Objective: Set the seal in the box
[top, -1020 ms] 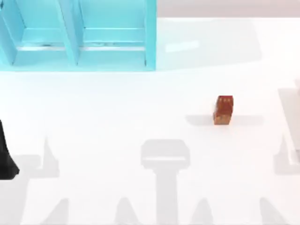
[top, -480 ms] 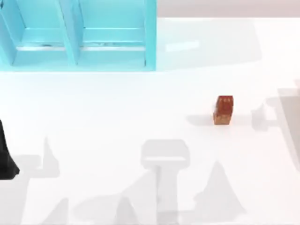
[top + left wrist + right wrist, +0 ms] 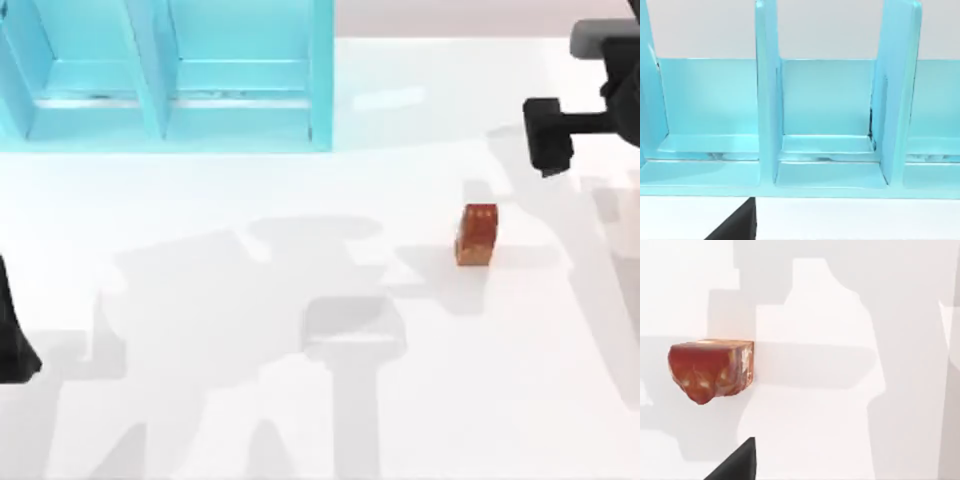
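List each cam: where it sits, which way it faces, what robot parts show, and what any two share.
Top view: above the table, looking down on the seal and blue box; right end effector at upper right, left arm at left edge.
Left wrist view: on the left arm, facing the box's compartments.
Right wrist view: on the right arm, facing the seal.
Shared: top and right wrist views both show the seal.

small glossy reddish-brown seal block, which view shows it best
The right wrist view: the small glossy reddish-brown seal block is close and large there, standing alone on the white table. The top view shows it small but whole; the left wrist view faces the turquoise box.
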